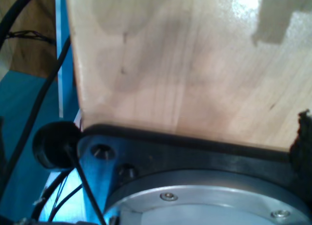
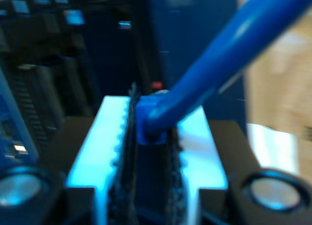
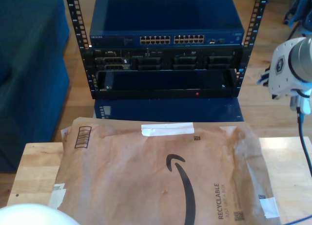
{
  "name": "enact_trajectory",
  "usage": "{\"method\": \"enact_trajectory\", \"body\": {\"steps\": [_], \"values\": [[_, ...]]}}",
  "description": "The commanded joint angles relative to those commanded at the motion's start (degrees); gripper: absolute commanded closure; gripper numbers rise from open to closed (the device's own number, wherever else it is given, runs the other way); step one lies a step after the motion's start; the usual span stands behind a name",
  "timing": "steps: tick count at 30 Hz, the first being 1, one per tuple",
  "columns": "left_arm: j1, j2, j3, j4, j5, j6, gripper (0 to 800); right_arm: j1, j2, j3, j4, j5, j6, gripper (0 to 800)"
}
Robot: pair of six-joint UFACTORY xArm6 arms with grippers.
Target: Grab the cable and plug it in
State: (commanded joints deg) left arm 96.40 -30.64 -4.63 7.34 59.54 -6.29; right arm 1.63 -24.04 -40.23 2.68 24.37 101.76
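The bright blue cable point(image 2: 229, 54) runs up and away from my second gripper point(image 2: 148, 132), which is shut on a thicker blue end piece between its white fingers point(image 2: 100, 142). The rack front is dark and blurred behind it. At the exterior view's right, that gripper point(image 3: 303, 102) hangs off a white arm beside the rack. A black wire drops from it toward the table's edge. The blue network switch point(image 3: 165, 28), with two rows of ports point(image 3: 171, 40), sits at the top of the rack.
A large brown paper mailer point(image 3: 161, 176) covers most of the wooden table point(image 3: 36, 161). Black servers point(image 3: 165, 62) sit under the switch. The first wrist view shows the wood tabletop point(image 1: 185, 64), a black mounting plate point(image 1: 204, 154) and black wires point(image 1: 34, 108).
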Motion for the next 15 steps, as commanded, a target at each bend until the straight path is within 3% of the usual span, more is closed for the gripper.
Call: {"method": "enact_trajectory", "body": {"steps": [12,15], "values": [[0.00,0.09,-0.09,0.00,0.00,0.00,0,1.58,1.05,0.62,-0.26,-6.15,-0.53,800],[0.00,0.09,-0.09,0.00,0.00,0.00,0,4.04,1.58,0.79,-3.78,-11.34,-0.88,800]]}}
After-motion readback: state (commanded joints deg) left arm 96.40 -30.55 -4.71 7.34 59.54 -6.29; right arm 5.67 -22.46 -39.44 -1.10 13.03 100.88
